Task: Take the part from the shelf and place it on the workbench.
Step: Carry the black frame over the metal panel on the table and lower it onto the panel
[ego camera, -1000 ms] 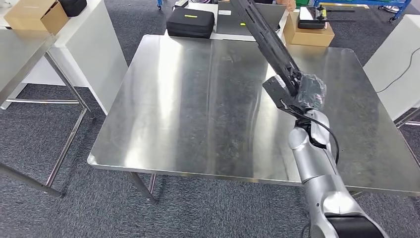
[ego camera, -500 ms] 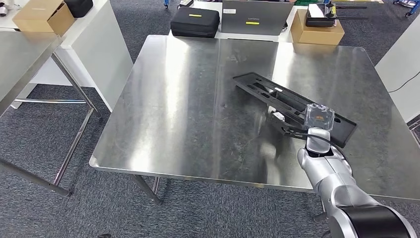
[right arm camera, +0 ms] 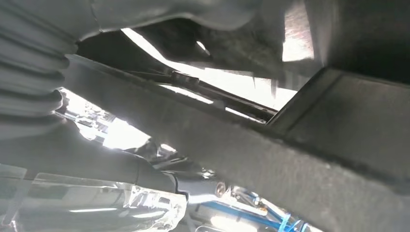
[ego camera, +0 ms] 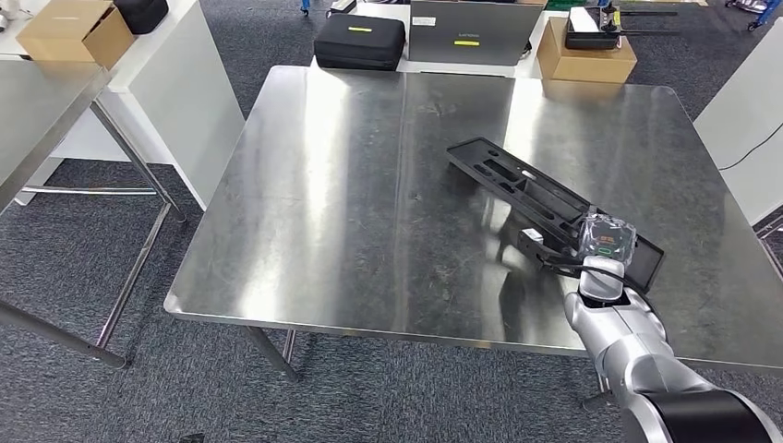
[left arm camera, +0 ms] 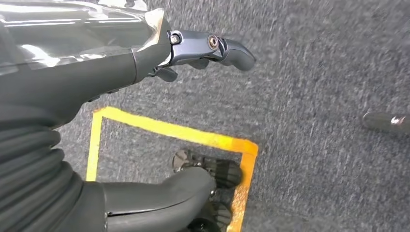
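Right hand [ego camera: 605,242]: wrapped in clear film, fingers open around the near end of the part.
Part [ego camera: 540,194]: long black moulded tray, lying flat on the workbench, running diagonally away from the hand.
Workbench [ego camera: 351,194]: steel top, part on its right half.
Left hand [left arm camera: 145,58]: hangs over grey carpet, fingers apart, holding nothing.
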Controlling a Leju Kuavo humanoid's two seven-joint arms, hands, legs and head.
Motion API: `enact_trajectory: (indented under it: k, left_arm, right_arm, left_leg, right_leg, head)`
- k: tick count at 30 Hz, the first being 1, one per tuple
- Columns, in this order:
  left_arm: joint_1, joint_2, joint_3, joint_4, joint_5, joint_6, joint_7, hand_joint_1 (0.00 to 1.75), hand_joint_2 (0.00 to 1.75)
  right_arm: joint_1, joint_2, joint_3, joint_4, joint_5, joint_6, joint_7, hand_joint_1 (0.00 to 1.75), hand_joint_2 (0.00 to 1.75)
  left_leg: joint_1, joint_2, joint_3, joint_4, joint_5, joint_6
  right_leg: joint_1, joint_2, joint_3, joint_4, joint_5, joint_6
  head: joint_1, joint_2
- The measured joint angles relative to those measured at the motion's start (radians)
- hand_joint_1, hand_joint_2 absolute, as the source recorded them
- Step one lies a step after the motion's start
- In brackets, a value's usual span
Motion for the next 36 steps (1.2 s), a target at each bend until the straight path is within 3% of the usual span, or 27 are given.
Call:
enact_trajectory:
  k: [13,16,20,22,25,29,32,36]
  left_arm:
    - [0.001,0.006,0.002,0.000,0.010,-0.058,-0.012,0.00,0.00]
    - [0.002,0.007,0.005,0.000,0.016,-0.064,-0.019,0.00,0.00]
    - [0.007,0.010,0.010,0.000,0.013,-0.065,-0.041,0.00,0.00]
    - [0.011,0.011,0.014,0.000,0.010,-0.060,-0.053,0.00,0.00]
    - [0.024,0.011,0.028,0.000,0.017,-0.056,-0.075,0.00,0.00]
    - [0.048,0.013,0.051,0.000,0.036,-0.054,-0.123,0.00,0.00]
    - [0.060,0.016,0.071,0.000,0.050,-0.046,-0.154,0.00,0.00]
    - [0.068,0.017,0.097,0.000,0.059,-0.045,-0.191,0.00,0.00]
  right_arm:
    - [0.017,0.026,-0.045,-0.001,0.006,-0.012,-0.044,0.00,0.00]
    - [0.018,0.042,-0.067,-0.006,-0.005,-0.053,-0.112,0.00,0.00]
    - [0.040,0.085,-0.117,-0.077,-0.077,-0.188,-0.282,0.00,0.00]
    - [0.091,0.110,-0.147,-0.180,-0.172,-0.239,-0.392,0.00,0.00]
    - [0.246,0.146,-0.195,-0.467,-0.352,-0.303,-0.550,0.00,0.00]
    - [0.493,0.176,-0.241,-0.888,-0.505,-0.384,-0.672,0.00,0.00]
    - [0.680,0.190,-0.269,-1.172,-0.671,-0.411,-0.791,0.00,0.00]
    - [0.886,0.206,-0.313,-1.441,-0.914,-0.404,-0.940,0.00,0.00]
  left_leg:
    - [-0.005,-0.001,0.000,0.001,0.000,0.000]
    - [-0.005,0.000,0.000,0.001,0.000,0.000]
    - [-0.005,0.000,0.000,0.001,0.000,0.000]
    - [-0.004,-0.002,0.000,0.001,0.000,0.000]
    - [-0.003,-0.008,0.000,0.001,-0.001,-0.001]
    - [-0.003,-0.011,0.001,0.001,-0.006,-0.004]
    - [-0.004,-0.010,0.003,0.001,-0.010,-0.003]
    - [-0.005,-0.009,0.006,0.001,-0.015,-0.004]
  right_leg:
    - [-0.005,0.000,0.001,0.000,0.000,0.000]
    - [-0.005,0.000,0.001,0.000,0.000,0.000]
    - [-0.004,0.000,0.001,0.000,0.000,0.000]
    - [-0.004,-0.001,0.001,0.000,-0.001,0.000]
    - [-0.003,-0.007,0.003,0.000,-0.004,-0.003]
    - [-0.004,-0.011,0.004,-0.001,-0.009,-0.005]
    - [-0.004,-0.010,0.006,-0.001,-0.012,-0.004]
    - [-0.004,-0.008,0.008,-0.001,-0.015,-0.006]
  head:
    - [0.000,0.000]
    - [0.000,0.000]
    - [0.000,0.000]
    - [-0.001,0.000]
    - [-0.001,0.000]
    - [0.000,0.000]
    - [0.000,0.000]
    - [0.000,0.000]
